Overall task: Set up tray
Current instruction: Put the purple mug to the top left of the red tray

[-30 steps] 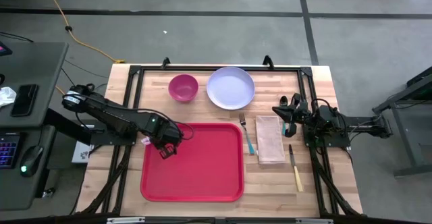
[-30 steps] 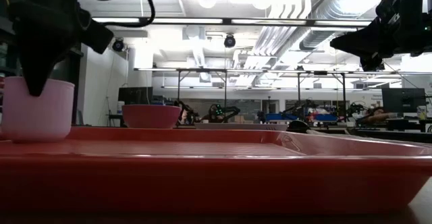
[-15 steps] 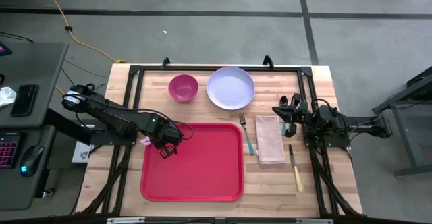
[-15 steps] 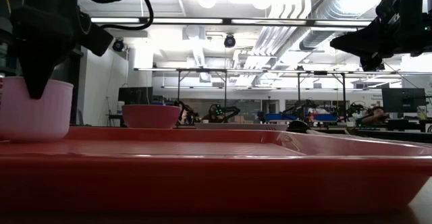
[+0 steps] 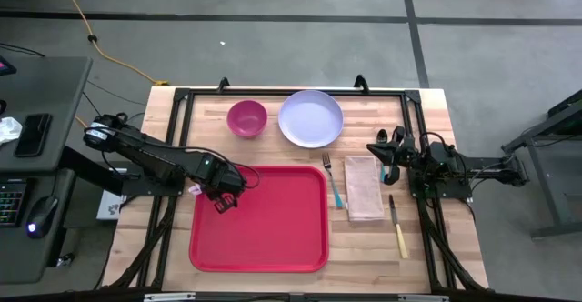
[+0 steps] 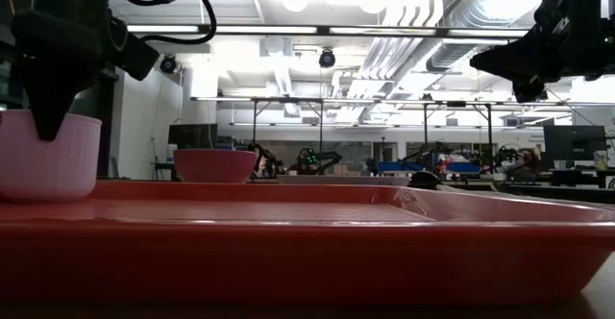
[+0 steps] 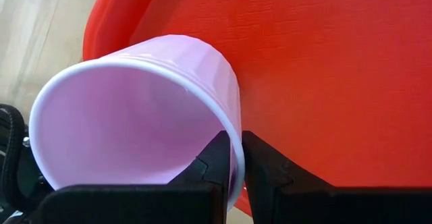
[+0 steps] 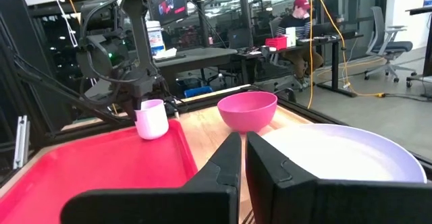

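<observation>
A red tray (image 5: 273, 238) lies at the table's middle, toward the near edge. My left gripper (image 5: 221, 196) stands over the tray's far left corner, shut on a pale lilac cup (image 7: 135, 116), also in the low view (image 6: 48, 156) and the right wrist view (image 8: 152, 119). Seen from above, the gripper hides most of the cup. My right gripper (image 5: 386, 152) hangs shut above the table's right side, by the napkin's far end, and touches nothing. My left gripper pinches the cup's rim (image 7: 219, 119), one finger inside the cup and one outside against its wall. The fingers come from above, pointing down (image 6: 48, 117). The cup's base is level with the tray's far left corner (image 7: 101, 28). Whether it rests there, I cannot tell.
A magenta bowl (image 5: 246, 117) and a lilac plate (image 5: 310, 118) sit beyond the tray's far edge. To the tray's right lie a fork (image 5: 331, 179), a tan napkin (image 5: 364, 188) and a knife (image 5: 397, 227). Most of the tray floor is bare. A person (image 8: 300, 15) sits far behind the table.
In the low view my left gripper and the cup have crept slightly toward the table's left edge, still shut on the rim. The right arm has kept still.
</observation>
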Robot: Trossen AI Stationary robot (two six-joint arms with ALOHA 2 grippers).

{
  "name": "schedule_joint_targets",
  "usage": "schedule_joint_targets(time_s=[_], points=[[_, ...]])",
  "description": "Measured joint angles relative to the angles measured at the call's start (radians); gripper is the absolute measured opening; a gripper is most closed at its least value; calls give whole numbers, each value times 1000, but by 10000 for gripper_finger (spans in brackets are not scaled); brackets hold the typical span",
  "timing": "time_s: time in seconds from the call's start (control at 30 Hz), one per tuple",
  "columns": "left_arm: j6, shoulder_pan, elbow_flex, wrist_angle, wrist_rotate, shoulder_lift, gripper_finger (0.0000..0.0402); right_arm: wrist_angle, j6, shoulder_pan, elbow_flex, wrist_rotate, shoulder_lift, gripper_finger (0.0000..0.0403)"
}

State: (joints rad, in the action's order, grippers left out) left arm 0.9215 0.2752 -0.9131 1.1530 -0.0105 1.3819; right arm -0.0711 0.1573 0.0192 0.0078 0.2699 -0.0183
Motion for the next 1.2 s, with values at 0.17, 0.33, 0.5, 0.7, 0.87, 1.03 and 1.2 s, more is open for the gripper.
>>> schedule_joint_targets(time_s=[0.17, 0.33, 0.5, 0.7, 0.87, 1.03, 1.2], points=[[0, 0, 0, -1, 0, 0, 69, 0, 0, 0, 0, 0, 0, 0], [6, 0, 0, -3, 1, 0, 69, 0, 0, 0, 0, 0, 0, 0], [8, 0, 0, -3, 1, 0, 69, 0, 0, 0, 0, 0, 0, 0], [8, 0, 0, -3, 0, 0, 69, 0, 0, 0, 0, 0, 0, 0], [8, 0, 0, -3, 0, 0, 69, 0, 0, 0, 0, 0, 0, 0], [8, 0, -13, 7, 1, 0, 69, 0, 0, 0, 0, 0, 0, 0], [3, 0, -44, 12, -2, -1, 69, 0, 0, 0, 0, 0, 0, 0]])
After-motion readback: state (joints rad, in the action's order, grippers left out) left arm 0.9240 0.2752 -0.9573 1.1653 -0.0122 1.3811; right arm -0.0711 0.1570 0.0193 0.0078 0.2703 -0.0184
